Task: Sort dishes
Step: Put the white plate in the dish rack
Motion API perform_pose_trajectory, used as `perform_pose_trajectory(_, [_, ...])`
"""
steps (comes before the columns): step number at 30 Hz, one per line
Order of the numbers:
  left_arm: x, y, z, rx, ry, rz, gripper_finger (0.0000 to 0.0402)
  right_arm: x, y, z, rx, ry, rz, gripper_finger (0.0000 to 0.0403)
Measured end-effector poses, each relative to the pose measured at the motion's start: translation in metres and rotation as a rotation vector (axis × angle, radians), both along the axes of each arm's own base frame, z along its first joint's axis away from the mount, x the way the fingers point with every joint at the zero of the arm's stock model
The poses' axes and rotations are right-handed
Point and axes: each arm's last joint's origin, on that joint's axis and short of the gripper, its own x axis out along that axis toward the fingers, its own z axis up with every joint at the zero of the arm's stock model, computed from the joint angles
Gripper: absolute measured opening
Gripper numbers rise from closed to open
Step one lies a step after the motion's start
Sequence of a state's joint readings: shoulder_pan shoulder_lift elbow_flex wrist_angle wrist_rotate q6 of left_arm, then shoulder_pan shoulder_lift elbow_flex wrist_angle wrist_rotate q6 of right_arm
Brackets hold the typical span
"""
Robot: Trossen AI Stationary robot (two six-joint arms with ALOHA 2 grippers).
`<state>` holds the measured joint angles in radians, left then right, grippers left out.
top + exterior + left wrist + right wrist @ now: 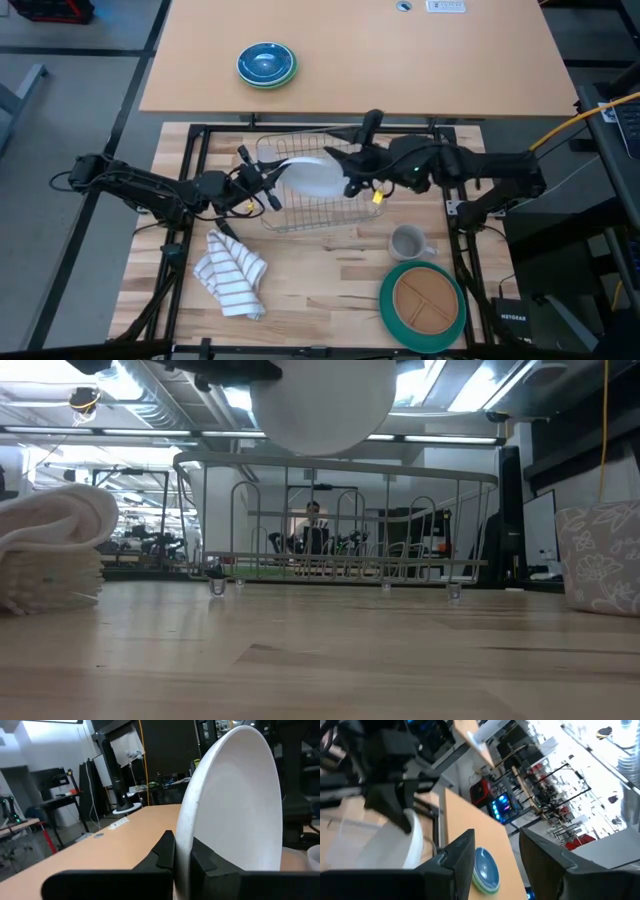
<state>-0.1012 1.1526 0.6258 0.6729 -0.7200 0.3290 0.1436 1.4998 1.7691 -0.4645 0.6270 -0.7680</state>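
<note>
A small white plate (312, 176) stands on edge in the air over the wire dish rack (300, 215), with my left gripper (270, 192) shut on it. In the low view the plate (320, 405) hangs above the rack's top rail (340, 464). My right gripper (355, 160) is open just right of the plate, with nothing between its fingers (462, 855). The tan plate (425, 300) lies inside the dark green plate (392, 318) at the near right. My left gripper pinches the white plate's rim (181, 851) between its two fingers (165, 852), one on each face. The fingers come about level from the table's left. The plate stands upright on edge beyond them, lifted clear above the rack.
A grey mug (408, 242) stands between the rack and the stacked plates. A striped towel (235, 272) lies bunched at the near left. Blue bowls (266, 64) sit stacked on the far table, also in the right wrist view (485, 867).
</note>
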Motion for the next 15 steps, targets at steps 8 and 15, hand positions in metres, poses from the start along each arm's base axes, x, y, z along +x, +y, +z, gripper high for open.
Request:
perform_pose_trajectory(8, [0.000,0.012,0.005,0.058,0.017,0.061,0.0004,-0.027,-0.004,0.019,0.014,0.145,-0.026,0.0159])
perform_pose_trajectory(15, [0.006,0.021,0.029,0.173,0.067,0.063,0.0004,-0.049,-0.009,0.034,-0.019,0.210,-0.112,0.0159])
